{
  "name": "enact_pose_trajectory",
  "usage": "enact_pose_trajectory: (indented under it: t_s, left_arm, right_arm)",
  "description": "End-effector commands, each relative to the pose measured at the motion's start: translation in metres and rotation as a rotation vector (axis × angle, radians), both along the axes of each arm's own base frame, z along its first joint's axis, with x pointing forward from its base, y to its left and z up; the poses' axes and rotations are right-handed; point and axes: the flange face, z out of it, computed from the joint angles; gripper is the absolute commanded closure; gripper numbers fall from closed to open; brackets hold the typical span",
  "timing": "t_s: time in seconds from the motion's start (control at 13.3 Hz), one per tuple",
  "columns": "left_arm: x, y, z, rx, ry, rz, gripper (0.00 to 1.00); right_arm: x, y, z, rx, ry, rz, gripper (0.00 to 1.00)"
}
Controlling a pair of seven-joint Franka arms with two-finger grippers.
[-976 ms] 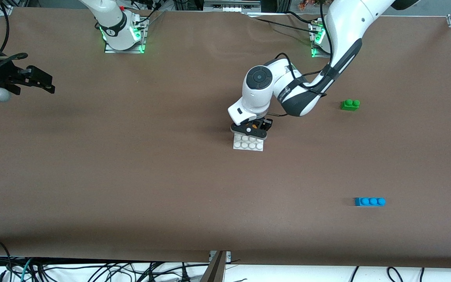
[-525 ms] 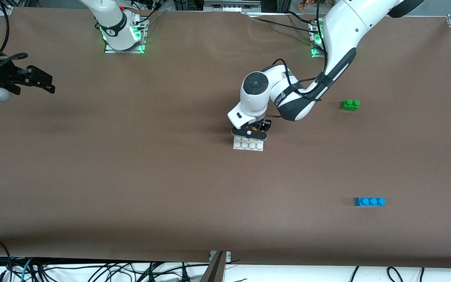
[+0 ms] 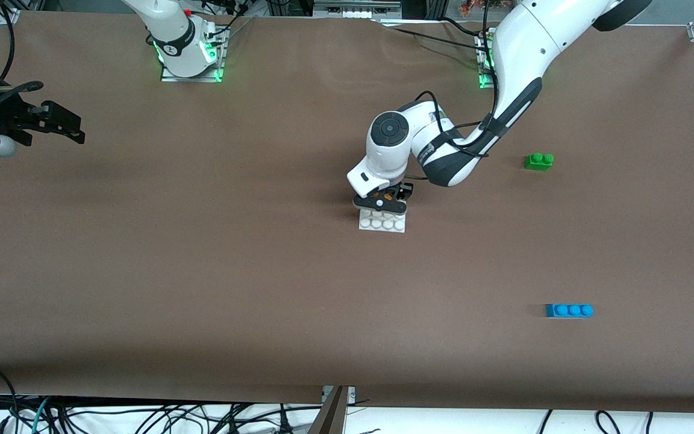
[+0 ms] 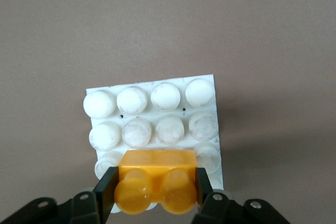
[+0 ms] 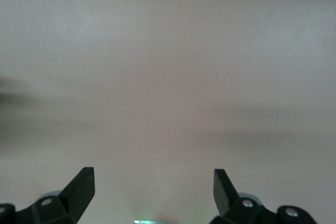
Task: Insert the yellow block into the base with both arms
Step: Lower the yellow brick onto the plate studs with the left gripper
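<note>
The yellow block (image 4: 156,187) is pinched at its two ends between the fingers (image 4: 106,187) of the left tool (image 3: 385,202), studs up, over the edge of the base (image 3: 382,222) that lies farther from the front camera. In the left wrist view it covers part of the outermost stud row of the base (image 4: 157,124); whether it already touches those studs cannot be told. In the front view only a small orange patch of the yellow block (image 3: 388,195) shows under the wrist.

The base is a white square plate with a four-by-four grid of round studs, lying flat on the brown surface (image 3: 202,271) near its middle. The left arm (image 3: 503,66) reaches down to it from its mount.

The right tool (image 3: 61,126) hangs over the right arm's end of the surface, well apart from the base, its fingers (image 5: 79,187) spread wide with nothing between them; that arm waits.

A green two-stud brick (image 3: 539,161) lies toward the left arm's end, farther from the front camera than the base. A blue three-stud brick (image 3: 569,310) lies toward the same end, nearer to that camera than the base.
</note>
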Motion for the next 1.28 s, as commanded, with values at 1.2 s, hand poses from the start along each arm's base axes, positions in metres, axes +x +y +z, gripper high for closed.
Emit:
enact_pose_trajectory:
  t_s: [1.2]
  left_arm:
    - [0.000, -0.006, -0.013, -0.006, -0.010, -0.017, 0.76]
  right_arm:
    - [-0.001, 0.001, 0.008, 0.016, 0.001, 0.004, 0.00]
